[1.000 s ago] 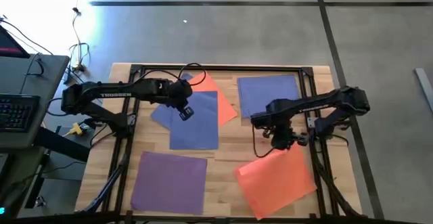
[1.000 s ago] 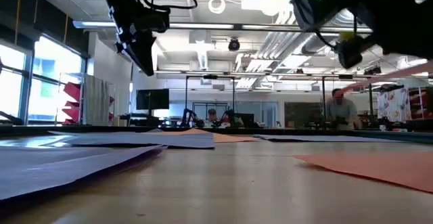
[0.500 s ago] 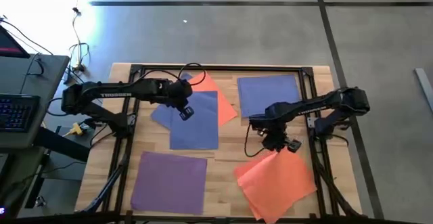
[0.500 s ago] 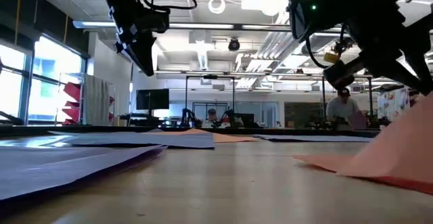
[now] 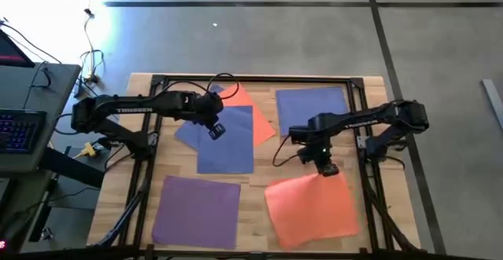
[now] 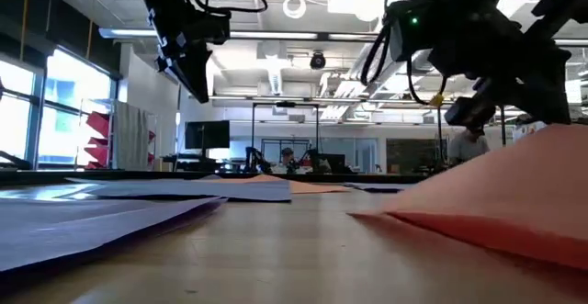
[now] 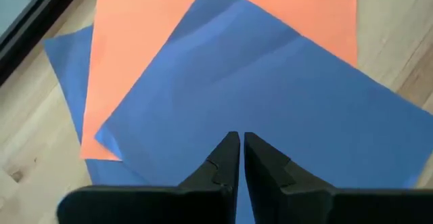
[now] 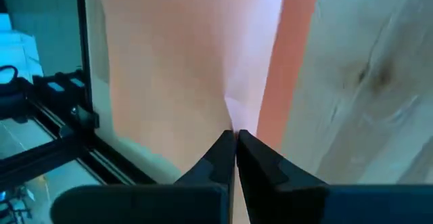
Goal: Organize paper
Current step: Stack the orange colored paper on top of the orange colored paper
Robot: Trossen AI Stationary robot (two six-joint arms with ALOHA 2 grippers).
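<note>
High view: right gripper [image 5: 324, 168] pinches the orange sheet [image 5: 311, 209]; left gripper [image 5: 215, 131] hovers closed, empty; sheets lie scattered, sorting barely begun.

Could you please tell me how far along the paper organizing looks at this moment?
Nothing looks finished yet. In hand: the right gripper is shut on the orange sheet, lifting its edge. The left gripper hovers shut over the overlapping blue and orange pile. Left to sort: the purple sheet and the separate blue sheet.
</note>
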